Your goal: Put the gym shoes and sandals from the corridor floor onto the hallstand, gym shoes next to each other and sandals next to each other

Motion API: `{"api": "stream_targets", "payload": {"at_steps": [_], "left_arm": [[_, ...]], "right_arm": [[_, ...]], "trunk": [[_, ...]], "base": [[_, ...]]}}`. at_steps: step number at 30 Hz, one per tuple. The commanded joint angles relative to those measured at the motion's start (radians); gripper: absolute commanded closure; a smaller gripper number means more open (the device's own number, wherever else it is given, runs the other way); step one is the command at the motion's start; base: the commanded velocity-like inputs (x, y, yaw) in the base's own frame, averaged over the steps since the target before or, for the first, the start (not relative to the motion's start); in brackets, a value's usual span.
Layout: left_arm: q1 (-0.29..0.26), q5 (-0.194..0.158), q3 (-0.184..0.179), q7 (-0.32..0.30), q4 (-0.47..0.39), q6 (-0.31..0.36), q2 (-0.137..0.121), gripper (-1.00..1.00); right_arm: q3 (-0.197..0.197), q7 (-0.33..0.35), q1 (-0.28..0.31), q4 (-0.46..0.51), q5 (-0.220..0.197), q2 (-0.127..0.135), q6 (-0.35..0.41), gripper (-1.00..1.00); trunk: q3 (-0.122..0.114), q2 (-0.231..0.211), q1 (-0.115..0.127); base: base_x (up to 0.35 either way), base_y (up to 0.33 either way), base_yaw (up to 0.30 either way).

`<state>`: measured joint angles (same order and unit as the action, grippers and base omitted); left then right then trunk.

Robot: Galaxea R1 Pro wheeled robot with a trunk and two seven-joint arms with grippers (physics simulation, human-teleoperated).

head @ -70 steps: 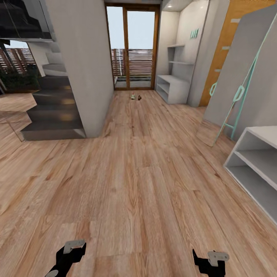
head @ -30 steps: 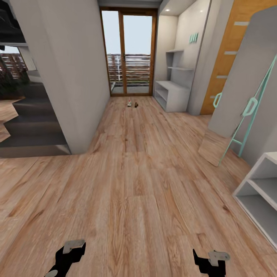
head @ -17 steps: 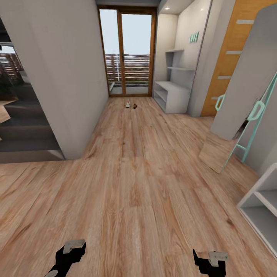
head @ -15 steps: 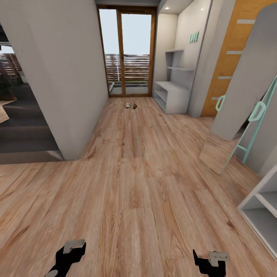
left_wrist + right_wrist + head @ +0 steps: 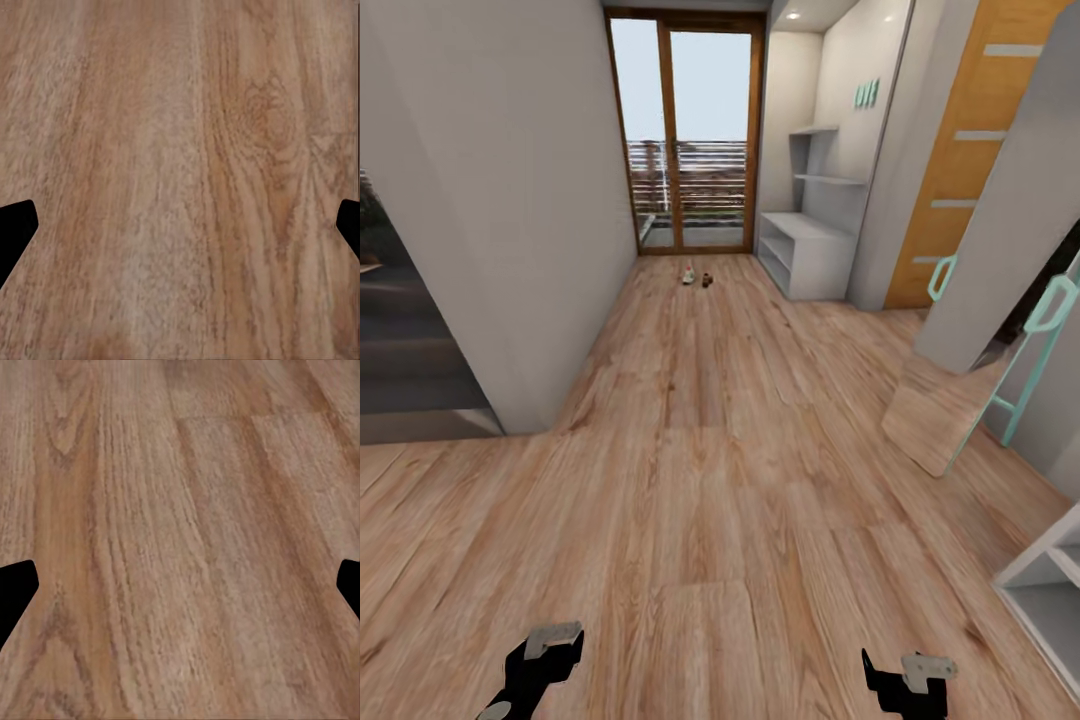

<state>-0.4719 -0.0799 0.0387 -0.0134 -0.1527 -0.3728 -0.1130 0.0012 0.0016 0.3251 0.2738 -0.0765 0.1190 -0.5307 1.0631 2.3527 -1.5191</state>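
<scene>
Head view looked down a long corridor with none of the task yet done, as far as could be judged; a pale shoe and a dark one sat side by side on the corridor floor at the far end, just short of the glass door; they were too small to tell apart surely, though the pale one was likely a gym shoe and the dark one a sandal; the other two shoes could not be made out; the hallstand stood at the far right, near those shoes, its bench top and shelves seemingly bare; every pickup and placement seemed left to do, and the approach down the corridor came first. The left hand and the right hand hung low at the near edge, well apart from the shoes, with bare planks between; in the wrist views each hand's fingertips stood spread wide at the frame's sides, nothing but floor between them, so both hands were open and empty.
</scene>
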Motion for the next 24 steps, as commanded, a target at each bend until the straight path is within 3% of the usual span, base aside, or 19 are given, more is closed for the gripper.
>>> {"api": "stream_targets", "payload": {"at_steps": [1, 24], "left_arm": [[-0.001, -0.006, 0.001, -0.002, 0.001, -0.003, 0.0, -1.0], [-0.001, -0.006, 0.001, -0.002, 0.001, -0.003, 0.001, -1.0]], "right_arm": [[0.002, 0.001, 0.001, -0.001, -0.008, 0.0, -0.003, -1.0], [0.003, 0.002, 0.0, 0.0, -0.008, -0.001, -0.003, -1.0]], "trunk": [[0.001, 0.0, 0.0], [0.001, 0.0, 0.0]], "base": [[0.338, -0.105, 0.0], [0.338, -0.078, 0.0]]}}
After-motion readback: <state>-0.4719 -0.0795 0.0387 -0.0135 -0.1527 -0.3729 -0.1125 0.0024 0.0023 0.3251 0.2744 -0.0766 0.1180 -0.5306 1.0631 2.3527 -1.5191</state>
